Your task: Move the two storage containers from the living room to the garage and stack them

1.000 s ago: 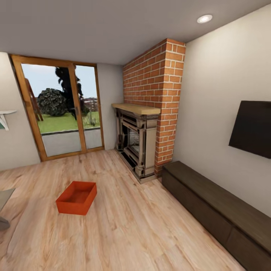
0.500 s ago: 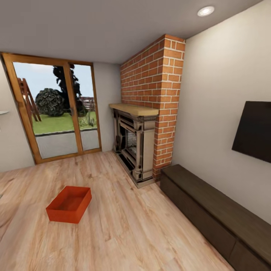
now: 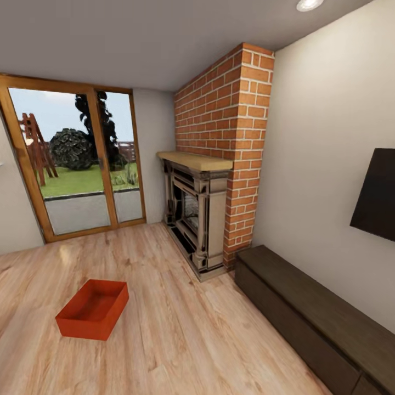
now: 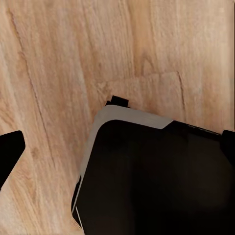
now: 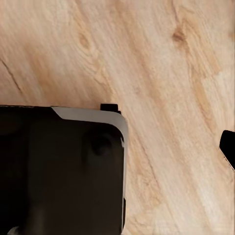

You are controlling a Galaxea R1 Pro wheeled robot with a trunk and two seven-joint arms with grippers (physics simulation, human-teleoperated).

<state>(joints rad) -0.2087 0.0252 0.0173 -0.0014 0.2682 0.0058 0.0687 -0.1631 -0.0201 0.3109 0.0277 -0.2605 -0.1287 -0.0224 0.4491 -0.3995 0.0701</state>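
Head view, empty storage container (image 3: 92, 308), wood floor (image 3: 181, 340)

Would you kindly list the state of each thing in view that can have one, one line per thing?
storage container: upright on the wood-plank floor, open-topped, empty, nothing touching it.
glass doors: shut.
fireplace: unlit.
television: screen dark.
ceiling light: on.
left hand: too little of it shows in the left wrist view to tell open from shut.
right hand: likewise, cannot tell.
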